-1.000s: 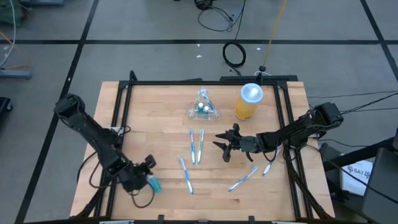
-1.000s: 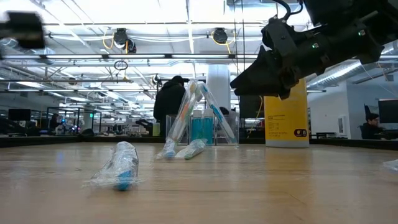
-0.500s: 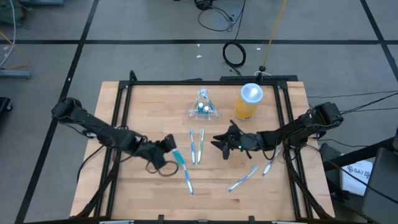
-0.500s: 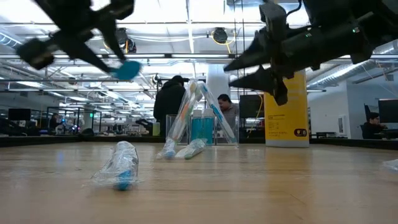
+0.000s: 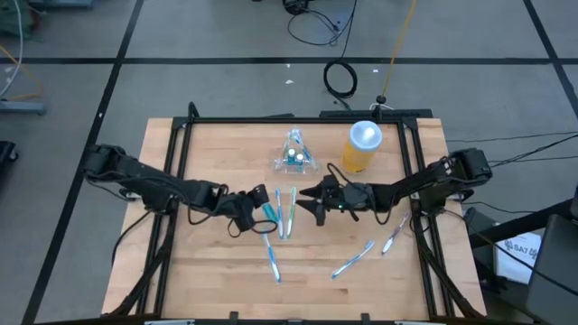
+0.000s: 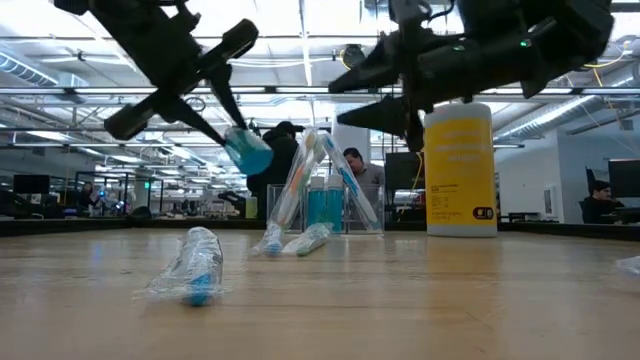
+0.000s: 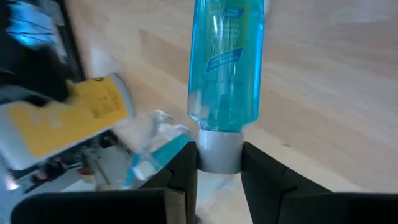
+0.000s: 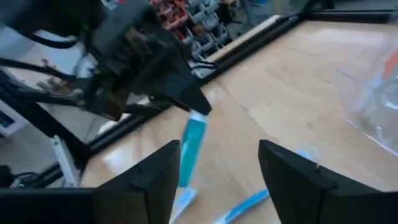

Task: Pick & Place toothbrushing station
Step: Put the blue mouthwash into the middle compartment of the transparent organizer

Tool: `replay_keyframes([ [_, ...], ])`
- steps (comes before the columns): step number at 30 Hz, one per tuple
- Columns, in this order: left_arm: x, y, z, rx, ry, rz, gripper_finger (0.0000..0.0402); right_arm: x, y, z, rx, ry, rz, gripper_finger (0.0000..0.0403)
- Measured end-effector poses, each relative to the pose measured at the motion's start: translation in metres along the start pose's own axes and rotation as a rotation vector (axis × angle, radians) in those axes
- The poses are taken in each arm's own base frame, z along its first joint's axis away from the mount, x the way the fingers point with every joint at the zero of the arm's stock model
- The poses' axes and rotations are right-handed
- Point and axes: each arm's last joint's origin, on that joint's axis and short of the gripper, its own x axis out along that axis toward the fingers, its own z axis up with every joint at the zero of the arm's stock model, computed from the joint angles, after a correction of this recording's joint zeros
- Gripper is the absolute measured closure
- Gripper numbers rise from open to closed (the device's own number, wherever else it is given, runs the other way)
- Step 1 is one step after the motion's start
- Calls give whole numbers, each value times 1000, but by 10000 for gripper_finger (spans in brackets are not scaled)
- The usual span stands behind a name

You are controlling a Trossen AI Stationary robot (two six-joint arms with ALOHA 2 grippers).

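Observation:
The toothbrushing station (image 5: 294, 155) is a small see-through holder with toothbrushes standing in it, resting on its base at the table's far middle; it also shows in the low view (image 6: 325, 200). My left gripper (image 5: 257, 200) is above the table's middle, near-left of the station, shut on a small bottle of blue-green mouthwash. My right gripper (image 5: 316, 200) hangs open and empty just right of it, facing it, with its fingers apart in the right wrist view (image 8: 217, 186). My left gripper pinches the bottle's grey cap end (image 7: 217, 152) between its two fingers. The fingers come from the table's left, slanting down. The bottle sticks out past the fingertips in line with them, lifted clear of the table (image 6: 248, 152).
A yellow jar with a white lid (image 5: 361, 147) stands right of the station. Loose wrapped toothbrushes lie on the wood at the middle (image 5: 285, 212), the near middle (image 5: 271, 257) and the near right (image 5: 352, 260). A black frame (image 5: 271, 120) edges the table.
My left gripper has swung from the table's near left corner up and toward the middle, carrying the blue-green bottle clear of the table. My right gripper has gone a little toward the table's left and far edge.

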Motion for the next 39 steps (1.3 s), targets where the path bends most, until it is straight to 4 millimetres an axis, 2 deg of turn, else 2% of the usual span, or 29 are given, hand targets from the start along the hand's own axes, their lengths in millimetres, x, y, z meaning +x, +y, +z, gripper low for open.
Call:
replay_keyframes([
  [3, 2, 2, -2, 32, 16, 13, 309, 15, 0, 2, 7, -9, -12, 174],
  [7, 3, 5, -4, 64, 25, 40, 309, 38, -6, -7, 38, 57, -1, 161],
  [16, 3, 8, -6, 46, 51, 64, 309, 82, -9, -12, 80, 108, 62, 156],
  [21, 3, 8, -6, 62, 53, 64, 309, 91, -10, -17, 48, 126, 80, 156],
  [26, 3, 11, -7, 58, 80, 92, 309, 91, -9, -18, 33, 147, 104, 167],
  [39, 2, 18, -6, 35, 94, 166, 309, 91, -9, -18, -25, 145, 104, 257],
])
